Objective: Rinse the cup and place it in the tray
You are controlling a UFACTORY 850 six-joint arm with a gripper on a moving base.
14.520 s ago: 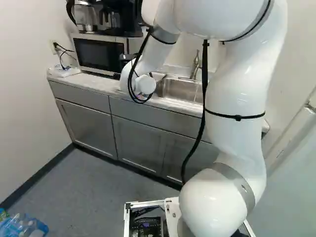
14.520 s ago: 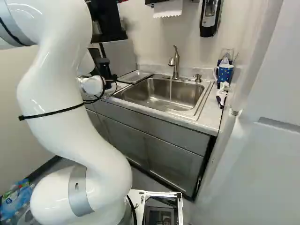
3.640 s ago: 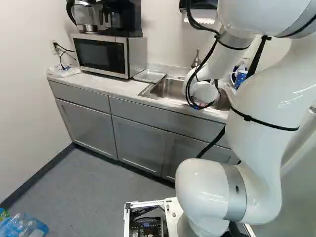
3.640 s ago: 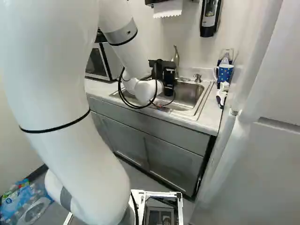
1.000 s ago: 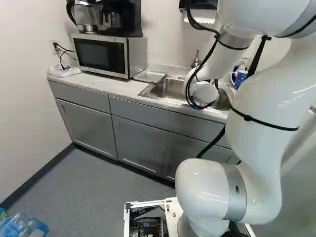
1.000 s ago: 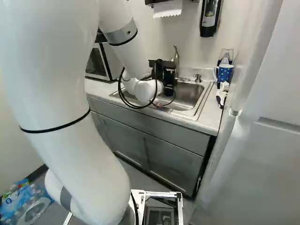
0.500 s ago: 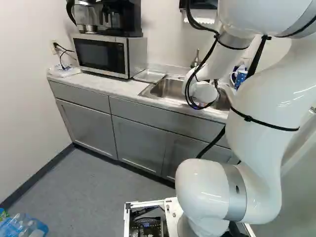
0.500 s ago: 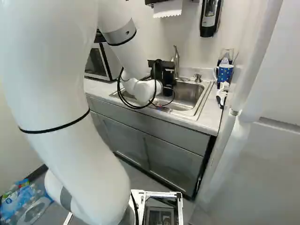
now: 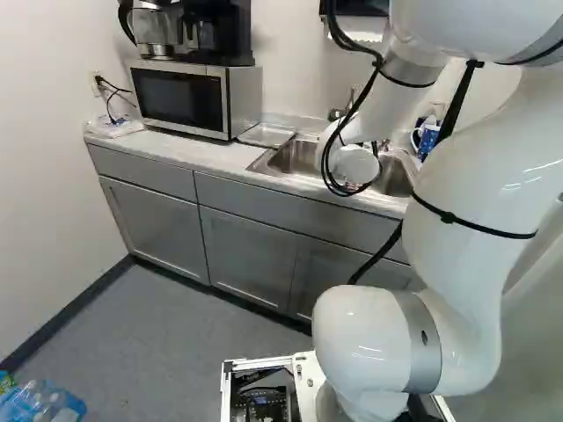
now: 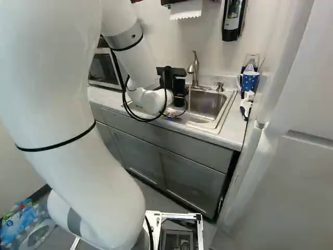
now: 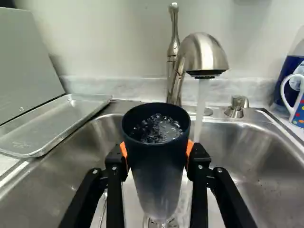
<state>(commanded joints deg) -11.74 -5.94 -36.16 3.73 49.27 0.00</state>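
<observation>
You have the metal tray (image 11: 52, 126) lying at the edge of the sink (image 11: 242, 161). Your jaws hold the dark cup (image 11: 159, 171) from both sides, mouth up over the sink, bubbly water (image 11: 159, 129) inside. Beside it, the faucet (image 11: 206, 52) runs. Spotted mug (image 10: 250, 82) beyond.

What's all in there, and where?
sink: one, silver, in counter
cup: one, dark, over sink
tray: one, silver, beside sink
faucet: one, silver, behind sink
soap pump: one, silver, beside faucet
mug: one, blue spotted, beside sink
microwave: one, silver, on counter
coffee maker: one, black, on microwave
cabinet: one, grey, under counter
wall dispenser: one, black, on wall
paper towel: one, white, on wall
bottle pack: one, blue, on floor
arm: one, white, over counter
gripper: one, black, around cup
</observation>
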